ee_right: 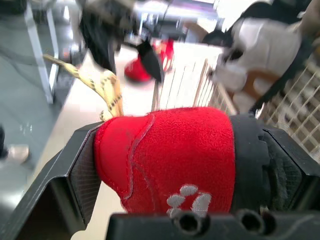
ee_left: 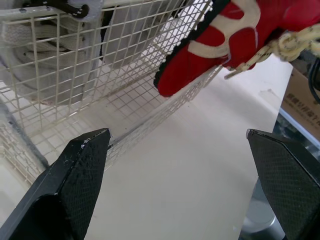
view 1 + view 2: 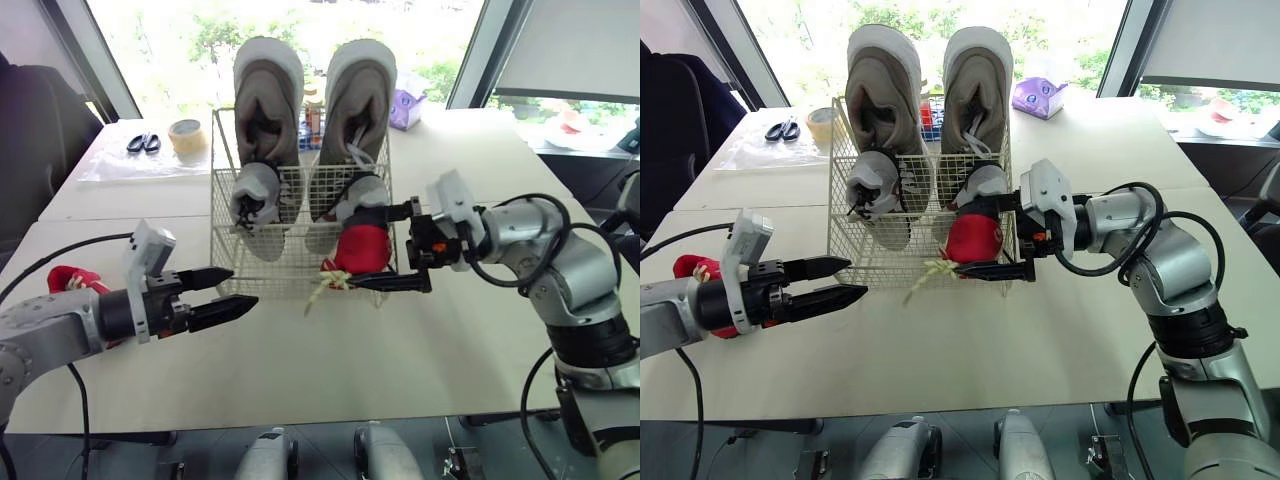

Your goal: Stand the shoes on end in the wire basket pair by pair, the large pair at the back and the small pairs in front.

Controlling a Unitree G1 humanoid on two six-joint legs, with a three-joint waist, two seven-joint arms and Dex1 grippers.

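Clamping the small red shoe (image 3: 973, 240), the right gripper (image 3: 376, 248) holds it at the front wall of the wire basket (image 3: 222, 190) just ahead, needing to clear the rim before standing it on end, while the left gripper (image 3: 243, 286) hovers alongside, fingers apart.

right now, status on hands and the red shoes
Left hand open, empty. Right hand shut on red shoe at wire basket front. Other red shoe on table, far left.

Left claw (image 3: 243, 285) spread wide, right claw (image 3: 366, 247) clamped on red shoe (image 1: 170, 155)
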